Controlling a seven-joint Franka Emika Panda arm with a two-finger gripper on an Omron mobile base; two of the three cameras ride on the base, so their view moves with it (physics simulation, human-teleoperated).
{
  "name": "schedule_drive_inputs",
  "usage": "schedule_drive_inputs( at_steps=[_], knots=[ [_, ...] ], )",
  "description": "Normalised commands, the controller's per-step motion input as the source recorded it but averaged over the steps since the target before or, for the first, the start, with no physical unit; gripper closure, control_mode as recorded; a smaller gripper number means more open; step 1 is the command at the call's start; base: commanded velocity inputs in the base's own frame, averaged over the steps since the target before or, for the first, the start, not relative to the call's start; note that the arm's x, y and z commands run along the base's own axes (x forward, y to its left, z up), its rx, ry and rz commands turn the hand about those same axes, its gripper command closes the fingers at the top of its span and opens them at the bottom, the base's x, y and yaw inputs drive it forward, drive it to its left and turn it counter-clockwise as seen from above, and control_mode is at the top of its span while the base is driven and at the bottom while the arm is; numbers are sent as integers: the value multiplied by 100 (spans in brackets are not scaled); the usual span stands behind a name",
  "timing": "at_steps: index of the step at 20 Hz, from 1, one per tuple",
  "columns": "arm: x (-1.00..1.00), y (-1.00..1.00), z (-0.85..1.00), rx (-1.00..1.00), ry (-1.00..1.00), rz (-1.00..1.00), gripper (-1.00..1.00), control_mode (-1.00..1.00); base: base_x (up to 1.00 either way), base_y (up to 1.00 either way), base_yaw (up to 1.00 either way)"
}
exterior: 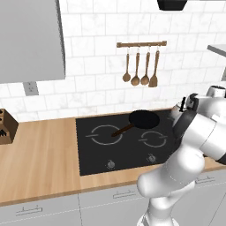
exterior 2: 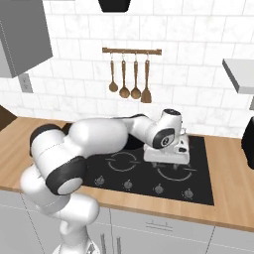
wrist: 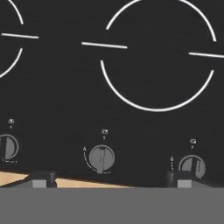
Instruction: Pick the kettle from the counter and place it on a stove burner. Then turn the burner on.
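While fingers (wrist: 111, 179) stand apart, frying pan (exterior: 143, 118) on cooktop (exterior: 92, 156), holding nothing.

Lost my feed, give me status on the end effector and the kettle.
End effector open, empty, hanging over the cooktop's front knobs. Kettle at the cooktop's back right, mostly hidden by the arm. Frying pan on the rear burner, clear of the hand.

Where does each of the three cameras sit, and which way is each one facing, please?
Left base view: behind-left of the arm, facing the cooktop, frying pan and wall; arm at lower right.
Right base view: behind-right, same cooktop; arm from lower left, hand above the glass.
Hand view: on the hand, looking down at a burner ring and knobs; open gripper tips at the bottom.
Both base views share the utensil rail.
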Motion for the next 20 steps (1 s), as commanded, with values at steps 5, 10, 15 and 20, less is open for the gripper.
schedule_drive_inputs(
  at_steps=[5,10,15,20],
  knots=[
    [0,4,-48,0,7,0,-100,-100,0,0,0],
    [-1,13,-50,0,6,0,-100,-100,0,0,0],
    [-20,6,-32,0,0,0,-100,-100,0,0,0],
    [-34,0,-17,0,0,0,-100,-100,0,0,0]
  ],
)
